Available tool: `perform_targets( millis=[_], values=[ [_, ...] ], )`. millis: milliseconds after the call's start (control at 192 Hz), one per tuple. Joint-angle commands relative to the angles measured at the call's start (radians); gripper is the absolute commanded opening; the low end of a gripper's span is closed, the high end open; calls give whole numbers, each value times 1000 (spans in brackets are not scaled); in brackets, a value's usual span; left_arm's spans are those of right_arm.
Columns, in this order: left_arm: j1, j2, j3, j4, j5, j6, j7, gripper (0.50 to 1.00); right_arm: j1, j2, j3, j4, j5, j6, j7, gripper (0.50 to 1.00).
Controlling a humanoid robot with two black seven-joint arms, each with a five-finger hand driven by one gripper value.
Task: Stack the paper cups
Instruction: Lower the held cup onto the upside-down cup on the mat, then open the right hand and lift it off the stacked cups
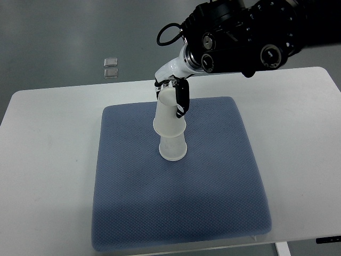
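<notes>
A white paper cup (173, 147) stands upside down on the blue mat (213, 176). My right hand (173, 90) comes in from the upper right and is shut on a second white paper cup (167, 116), also upside down. This held cup sits over the top of the standing cup, its rim covering the upper part. The black fingers (182, 98) grip the held cup's upper end. The left arm does not show.
The blue mat lies on a white table (48, 160). Two small clear squares (111, 66) lie on the grey floor beyond the table's far edge. The right arm's black housing (250, 37) fills the upper right.
</notes>
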Motion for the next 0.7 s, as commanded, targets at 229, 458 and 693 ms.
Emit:
perform_targets(
  millis=[229, 458, 693],
  values=[
    [0, 0, -2, 0, 0, 0, 0, 1000, -20, 19, -7, -5, -2, -24, 0, 789],
    [0, 0, -2, 1, -2, 0, 0, 1000, -34, 19, -9, -15, -3, -24, 0, 793],
    [0, 0, -2, 1, -2, 0, 0, 1000, -43, 19, -16, -17, -3, -25, 0, 799]
  ],
)
